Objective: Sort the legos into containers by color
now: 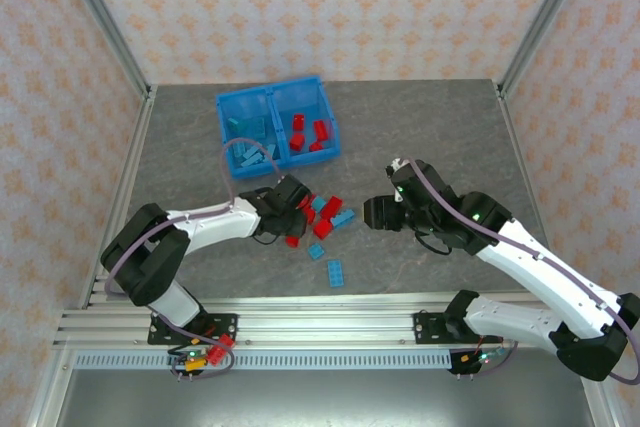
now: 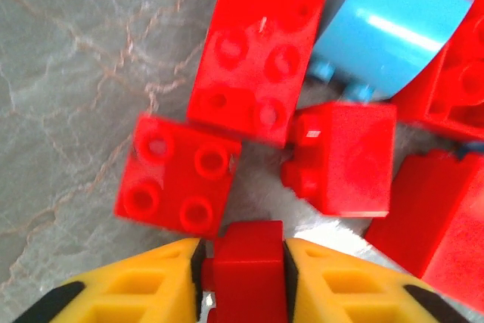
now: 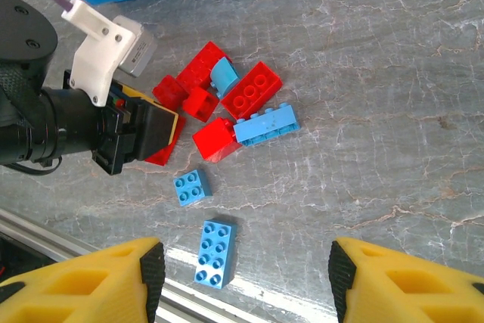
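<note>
My left gripper [image 2: 242, 274] is shut on a small red lego [image 2: 246, 259] at the left side of a loose pile [image 1: 322, 215] on the table. Right around it lie a red four-stud brick [image 2: 178, 175], a longer red brick [image 2: 257, 43], another red one on its side [image 2: 344, 156] and a curved light blue piece [image 2: 389, 32]. My right gripper [image 3: 246, 277] hangs open above the table right of the pile, with a light blue eight-stud brick [image 3: 214, 253] and a light blue four-stud brick [image 3: 190, 187] below it. The blue bin [image 1: 270, 95] holds light blue bricks [image 1: 248, 142] in its left compartment and red bricks [image 1: 308, 134] in its right one.
The bin stands at the back, a short way beyond the pile. In the right wrist view the left arm's wrist [image 3: 45, 111] reaches in from the left over the pile. A metal rail [image 1: 320, 327] runs along the table's near edge.
</note>
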Available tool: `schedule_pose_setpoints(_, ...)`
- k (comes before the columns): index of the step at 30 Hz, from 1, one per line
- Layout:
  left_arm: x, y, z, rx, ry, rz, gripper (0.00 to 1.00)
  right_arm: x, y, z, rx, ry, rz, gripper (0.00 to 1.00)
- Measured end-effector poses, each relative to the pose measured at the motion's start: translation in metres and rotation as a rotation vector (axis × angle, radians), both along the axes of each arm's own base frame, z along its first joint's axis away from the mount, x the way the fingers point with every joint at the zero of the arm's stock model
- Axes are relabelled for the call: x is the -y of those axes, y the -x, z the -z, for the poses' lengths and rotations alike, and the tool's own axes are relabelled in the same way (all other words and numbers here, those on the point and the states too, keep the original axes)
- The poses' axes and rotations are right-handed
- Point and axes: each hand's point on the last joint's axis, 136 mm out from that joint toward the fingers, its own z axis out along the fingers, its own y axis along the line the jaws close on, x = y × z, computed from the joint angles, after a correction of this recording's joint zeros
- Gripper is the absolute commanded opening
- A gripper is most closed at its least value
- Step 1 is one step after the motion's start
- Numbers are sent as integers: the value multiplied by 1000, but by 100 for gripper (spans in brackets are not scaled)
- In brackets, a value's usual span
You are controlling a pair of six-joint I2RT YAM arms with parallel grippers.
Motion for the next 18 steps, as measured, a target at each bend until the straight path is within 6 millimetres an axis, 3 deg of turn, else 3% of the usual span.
schedule_pose_setpoints(4, -2, 6, 1, -10, 17, -12, 31, 0, 0, 0, -2, -2, 4, 61)
schedule_pose_setpoints(6, -4, 13, 2, -24, 35, -19, 42, 0, 0, 0, -3, -4, 6, 61)
schedule_pose_setpoints(11, -9, 28, 8, -73, 47, -39, 42, 0, 0, 0, -3, -4, 6, 61)
schedule_pose_setpoints(14, -7, 30, 9, -85, 58, -45, 31, 0, 0, 0, -3, -4, 6, 61)
schedule_pose_setpoints(18, -6, 31, 9, -91, 73, -56, 8, 0, 0, 0, -5, -6, 8, 61)
